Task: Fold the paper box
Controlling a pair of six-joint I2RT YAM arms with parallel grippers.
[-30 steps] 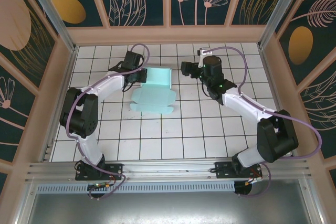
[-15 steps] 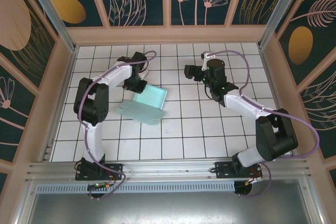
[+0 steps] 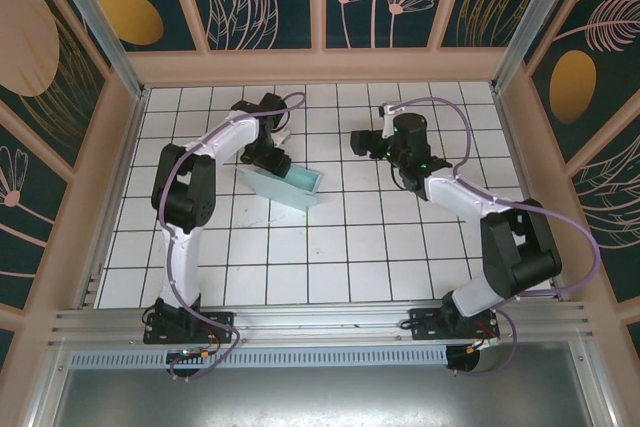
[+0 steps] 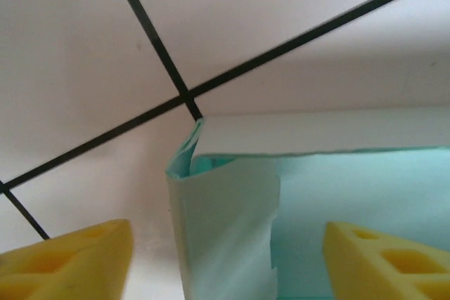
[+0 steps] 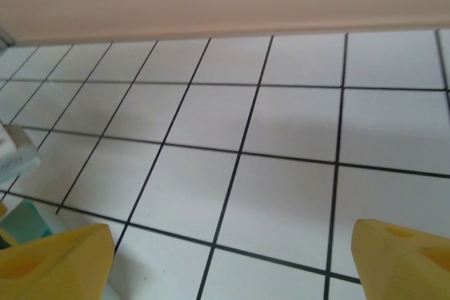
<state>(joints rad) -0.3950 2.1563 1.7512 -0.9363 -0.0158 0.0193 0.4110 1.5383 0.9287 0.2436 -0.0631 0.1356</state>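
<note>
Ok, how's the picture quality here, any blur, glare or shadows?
Top external: sharp and evenly lit, no glare on the white tiled table. Left wrist: the pale aqua thin-card paper box is close and slightly soft, a grey shadow on the tile beyond it, the left gripper's yellow fingertips blurred. Right wrist: tiles fairly crisp, the right gripper's yellow fingertips out of focus.
</note>
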